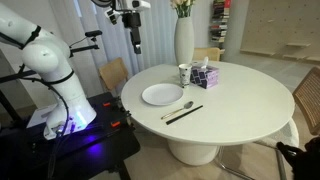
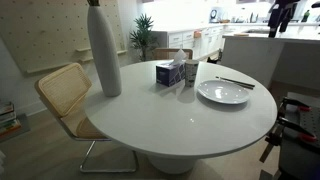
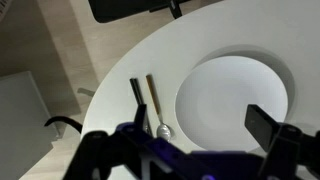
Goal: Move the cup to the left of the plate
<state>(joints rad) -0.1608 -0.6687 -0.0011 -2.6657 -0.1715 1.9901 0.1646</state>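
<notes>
The small pale cup (image 1: 183,73) with dark markings stands upright on the round white table, beside the purple patterned box (image 1: 205,76); it also shows in an exterior view (image 2: 191,71). The white plate (image 1: 162,94) lies flat near the table edge and shows in both exterior views (image 2: 224,92). My gripper (image 1: 136,44) hangs high above the table's edge, away from the cup, open and empty. In the wrist view the plate (image 3: 235,95) lies below my open fingers (image 3: 200,135). The cup is out of the wrist view.
A tall white vase (image 1: 184,40) with a plant stands behind the cup. A spoon (image 3: 155,105) and a pair of dark chopsticks (image 3: 138,98) lie side by side next to the plate. Wicker chairs (image 2: 62,92) stand round the table.
</notes>
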